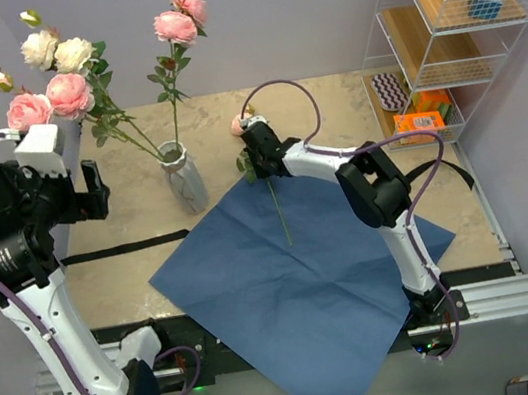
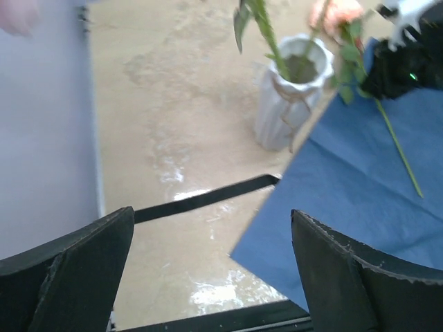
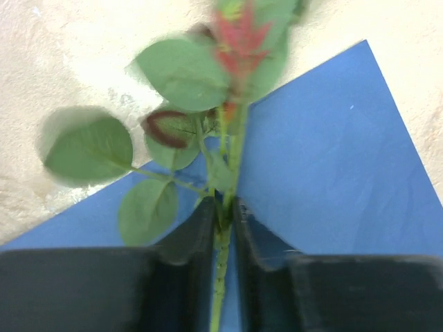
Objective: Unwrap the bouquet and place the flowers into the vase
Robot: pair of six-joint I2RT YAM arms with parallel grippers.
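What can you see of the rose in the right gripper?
The rose has a peach-pink bloom, green leaves and a thin green stem, artificial-looking. The right gripper is shut on the stem just below the leaves; the stem's lower end trails over the blue paper, the bloom past its far corner.

The long-stemmed roses point(image 1: 69, 93) are pink and cream-white with green leaves. The ribbed ceramic vase point(image 1: 183, 181) is whitish-grey, the flat paper sheet point(image 1: 310, 291) plain deep blue, the tabletop point(image 1: 123, 203) mottled beige, and the thin ribbon point(image 1: 126, 248) black.
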